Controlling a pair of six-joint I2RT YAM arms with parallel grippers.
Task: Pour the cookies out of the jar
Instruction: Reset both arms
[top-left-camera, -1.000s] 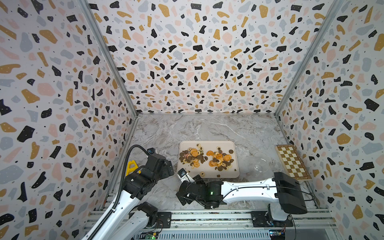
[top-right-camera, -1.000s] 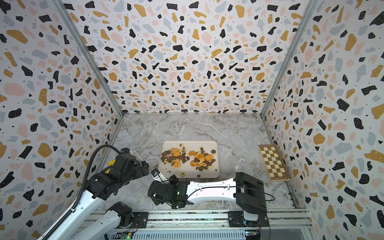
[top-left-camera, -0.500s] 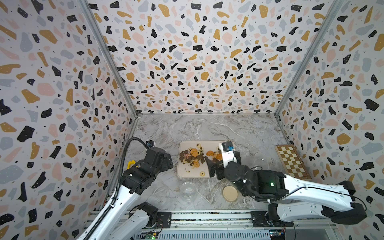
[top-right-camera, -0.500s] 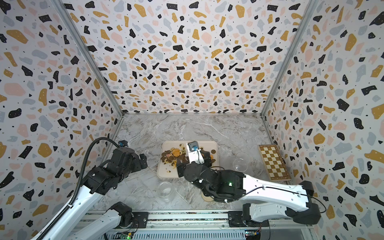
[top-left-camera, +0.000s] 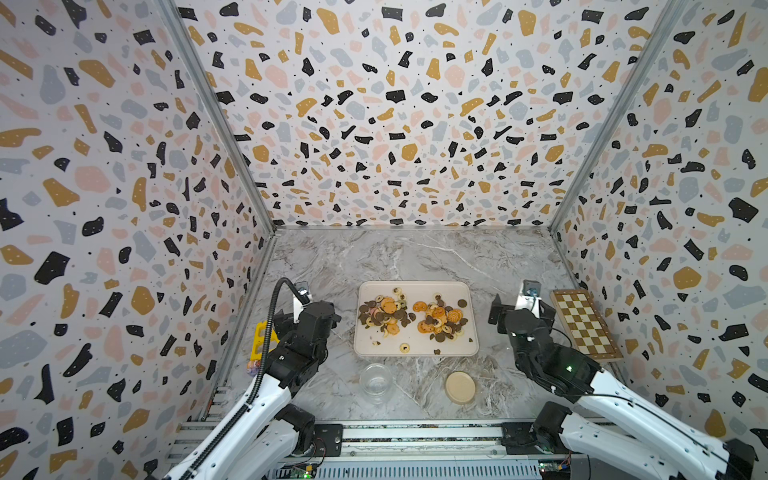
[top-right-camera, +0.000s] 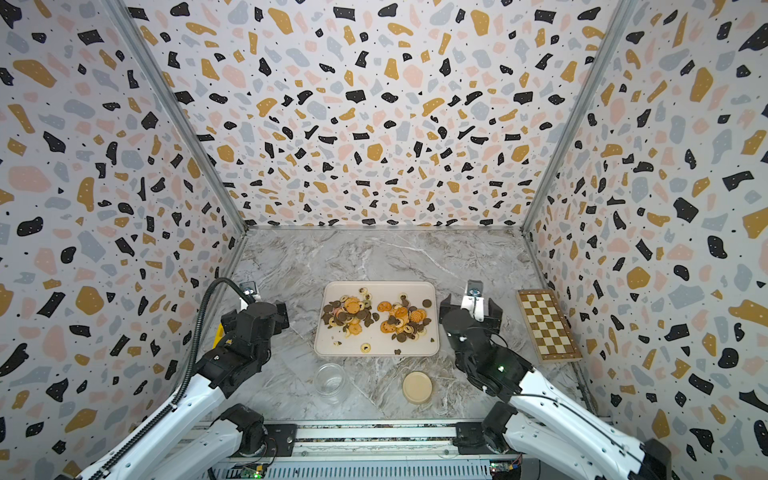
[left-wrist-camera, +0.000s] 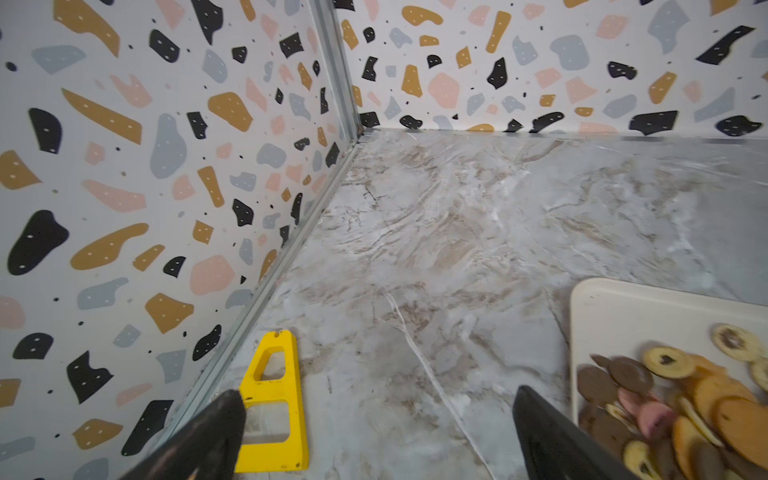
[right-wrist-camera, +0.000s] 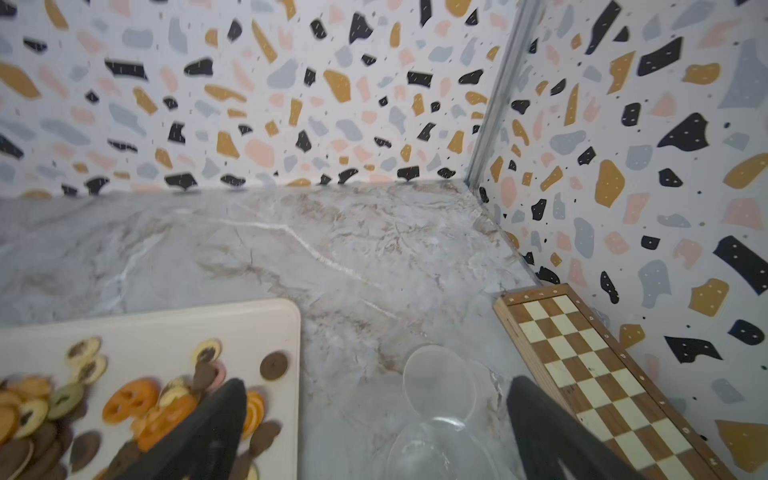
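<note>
The cookies (top-left-camera: 384, 316) lie in two heaps on a cream tray (top-left-camera: 415, 291) at mid-table, also seen in the left wrist view (left-wrist-camera: 685, 395) and the right wrist view (right-wrist-camera: 137, 403). The clear jar (top-left-camera: 376, 381) stands upright and empty just in front of the tray in both top views (top-right-camera: 330, 380). Its tan lid (top-left-camera: 460, 386) lies flat to its right. My left gripper (left-wrist-camera: 376, 395) hangs open left of the tray, holding nothing. My right gripper (right-wrist-camera: 376, 386) hangs open right of the tray (top-left-camera: 521, 311), holding nothing.
A wooden chessboard (top-left-camera: 584, 324) lies along the right wall. A yellow plastic piece (left-wrist-camera: 274, 399) lies by the left wall. A second clear glass vessel (right-wrist-camera: 436, 374) lies on the table below the right fingers, untouched. Patterned walls close in three sides.
My right arm has swung from the front left, across the tray, back to the right side by the chessboard, uncovering the jar and lid. The left arm has moved a little and turned its gripper.
</note>
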